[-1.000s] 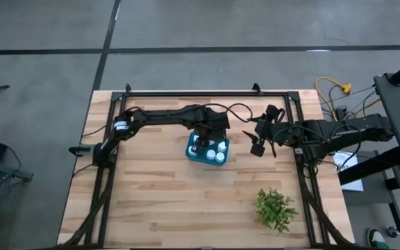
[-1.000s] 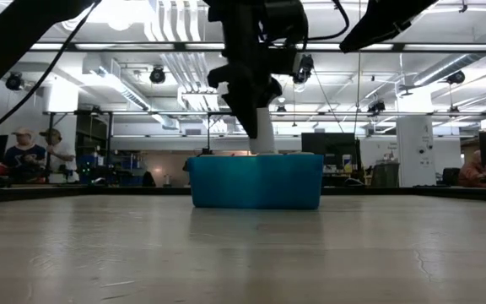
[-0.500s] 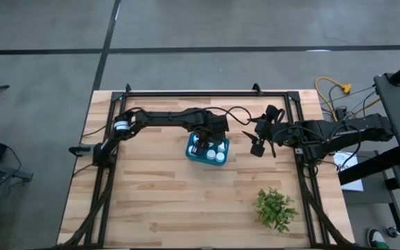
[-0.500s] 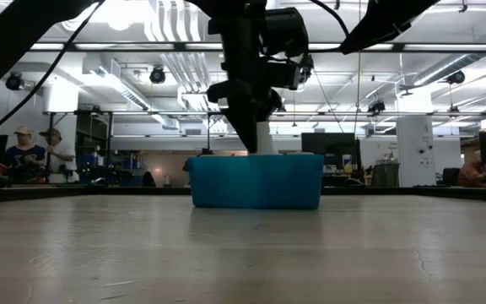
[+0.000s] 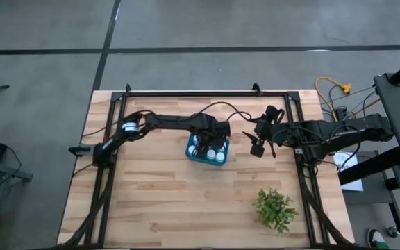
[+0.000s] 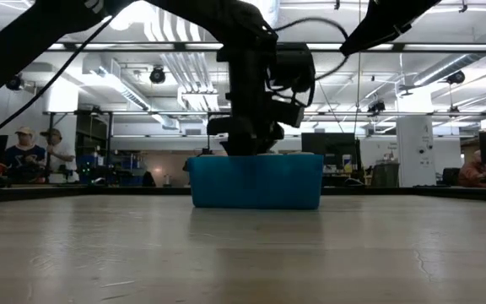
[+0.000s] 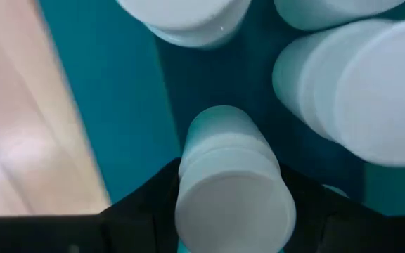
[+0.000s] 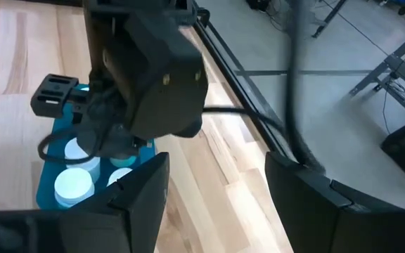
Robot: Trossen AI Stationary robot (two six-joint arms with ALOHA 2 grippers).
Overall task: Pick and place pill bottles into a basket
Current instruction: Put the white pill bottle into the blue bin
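Note:
The teal basket (image 5: 207,148) stands at the middle of the table and holds several white pill bottles (image 5: 219,154). My left gripper (image 5: 201,144) reaches down into the basket's left part, shut on one more white bottle (image 7: 230,190). In the low view the gripper (image 6: 247,139) dips behind the basket wall (image 6: 256,181), which hides the bottle. Other bottles (image 7: 364,84) stand close beside the held one. My right gripper (image 5: 259,142) hovers open to the right of the basket, with nothing between its fingers (image 8: 139,197). My left gripper pinches the bottle's sides just below its cap (image 7: 188,184) between its two fingers (image 7: 146,207). The fingers come from above, pointing down. The bottle stands upright inside the basket, above the teal floor (image 7: 118,91). Whether its bottom rests on the floor I cannot tell.
A green leafy plant (image 5: 276,208) sits near the table's front right. A dark frame (image 5: 207,92) runs along the table's far edge and sides. Bare wood (image 5: 165,194) lies in front of the basket. People sit in the room behind (image 6: 25,152).
My left gripper has gone straight down with the bottle, from above the basket's rim to inside the basket. In the low view the bottle has sunk out of sight behind the basket wall. The gripper has stayed shut on the bottle.

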